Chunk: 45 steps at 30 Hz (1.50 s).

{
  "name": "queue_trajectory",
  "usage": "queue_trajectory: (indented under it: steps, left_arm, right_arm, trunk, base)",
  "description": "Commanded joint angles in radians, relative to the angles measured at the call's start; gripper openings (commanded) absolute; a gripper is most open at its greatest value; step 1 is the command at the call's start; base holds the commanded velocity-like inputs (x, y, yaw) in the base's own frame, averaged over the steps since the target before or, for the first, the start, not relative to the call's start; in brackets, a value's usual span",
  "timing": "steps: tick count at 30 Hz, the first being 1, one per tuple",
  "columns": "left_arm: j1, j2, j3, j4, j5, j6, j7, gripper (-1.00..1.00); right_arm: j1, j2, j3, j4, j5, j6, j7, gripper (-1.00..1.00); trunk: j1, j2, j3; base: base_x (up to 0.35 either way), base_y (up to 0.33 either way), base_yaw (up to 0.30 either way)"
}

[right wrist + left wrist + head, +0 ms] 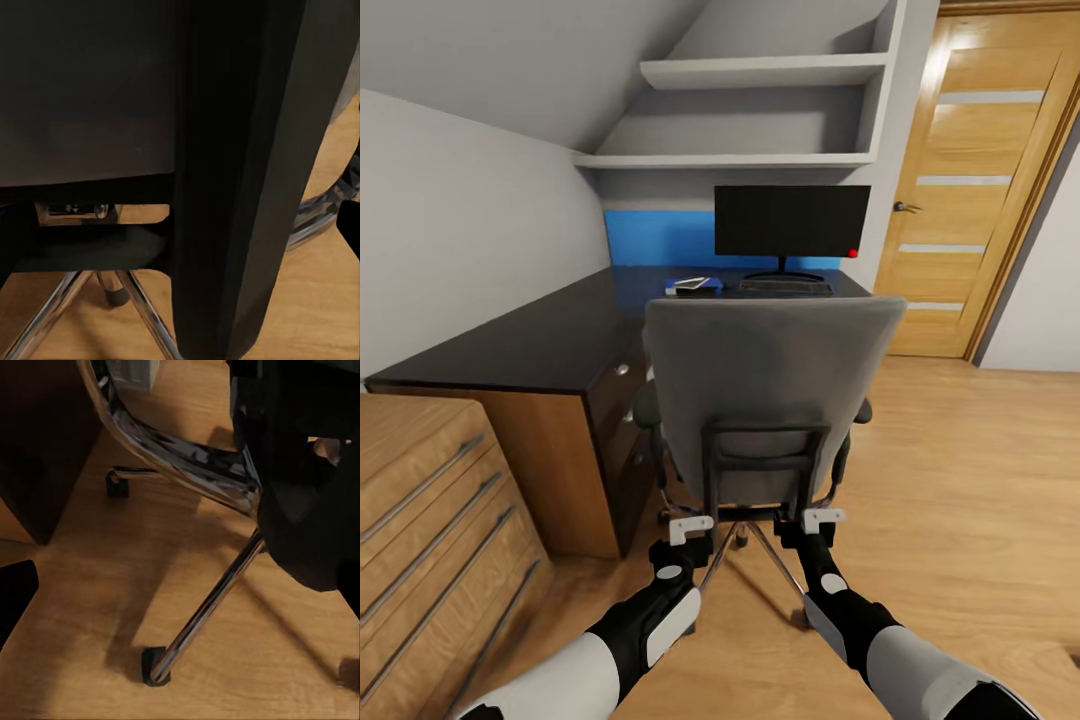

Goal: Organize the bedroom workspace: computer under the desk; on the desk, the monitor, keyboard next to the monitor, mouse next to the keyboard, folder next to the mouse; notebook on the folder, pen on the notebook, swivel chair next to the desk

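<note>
The grey swivel chair [765, 390] stands right in front of me, its back toward me and its seat hidden, standing back from the dark desk [530, 345]. On the desk stand the black monitor [792, 222] and, in front of it, the keyboard [785, 287]. Left of the keyboard lies a flat blue item [693, 286] with something lighter on top. My left gripper [690, 527] and right gripper [823, 519] sit at the bottom of the chair's back frame, both open. The left wrist view looks down on the chrome chair legs [202, 607]. A black frame bar [240, 187] stands close up in the right wrist view.
A wooden dresser [430, 520] stands at my left against the desk's end. White shelves [760, 70] hang above the desk, and a wooden door [970, 190] is at the right. Open wooden floor [980, 480] lies to the right of the chair.
</note>
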Motion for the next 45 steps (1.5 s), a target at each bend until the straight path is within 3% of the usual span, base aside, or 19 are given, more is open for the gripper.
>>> queue_trajectory:
  steps: [1,15,24,45]
  left_arm:
    - [-0.001,0.000,-0.005,0.000,0.005,-0.001,0.007,1.00]
    - [-0.001,0.000,-0.005,-0.003,0.003,-0.001,0.008,1.00]
    - [-0.001,0.000,-0.001,-0.057,0.004,-0.001,0.006,1.00]
    - [-0.001,0.000,0.000,-0.058,0.004,0.000,0.003,1.00]
  right_arm:
    - [-0.001,0.000,0.008,0.000,-0.005,-0.003,-0.006,1.00]
    - [-0.001,0.004,0.007,0.000,-0.011,-0.008,-0.008,1.00]
    - [-0.001,0.004,0.008,0.000,-0.010,-0.008,-0.008,1.00]
    - [-0.001,0.007,0.010,0.000,-0.007,-0.008,-0.008,1.00]
  trunk:
    - [0.000,0.000,-0.001]
    - [0.000,0.000,0.005]
    - [0.000,0.000,0.012]
    - [0.000,0.000,0.013]
  base:
    - [0.245,0.000,0.000]
    - [0.312,-0.001,-0.075]
    - [0.321,-0.072,-0.147]
    - [0.302,-0.077,-0.005]
